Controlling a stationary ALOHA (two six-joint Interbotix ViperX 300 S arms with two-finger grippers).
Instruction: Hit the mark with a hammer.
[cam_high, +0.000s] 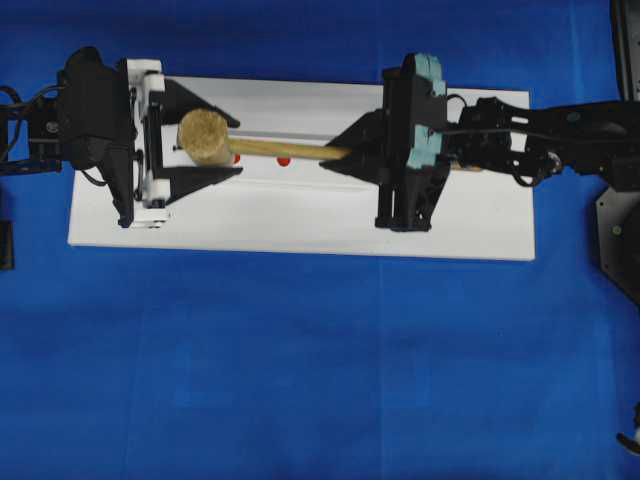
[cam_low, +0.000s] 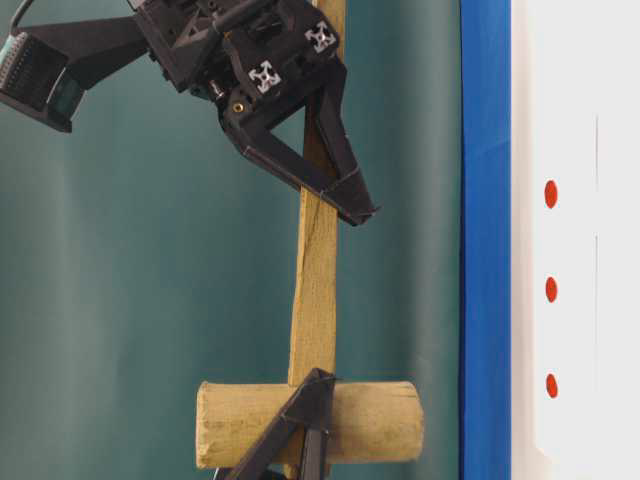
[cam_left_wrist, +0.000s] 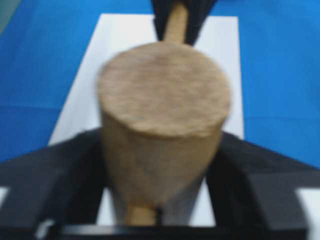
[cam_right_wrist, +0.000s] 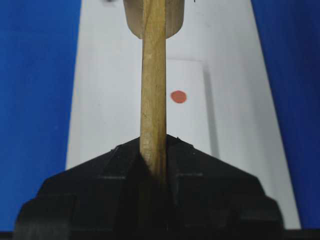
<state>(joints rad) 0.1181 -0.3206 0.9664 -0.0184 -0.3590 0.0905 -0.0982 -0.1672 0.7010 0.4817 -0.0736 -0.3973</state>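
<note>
Above the white board (cam_high: 300, 215), the hammer (cam_high: 250, 147) hangs clear of the surface, its long axis running along the board's length. The right gripper (cam_high: 335, 160) is clenched on the handle partway along, so the head juts out from it towards the left arm. The left gripper (cam_high: 228, 148) brackets the head, one finger (cam_high: 200, 103) on each side; the wrist view is blurred, so I cannot tell whether the pads touch the wood or stand just off it. Red marks (cam_low: 551, 290) lie in a row on the board beneath the handle. Judging by this, the strike depends on the right arm, which holds the lever end.
</note>
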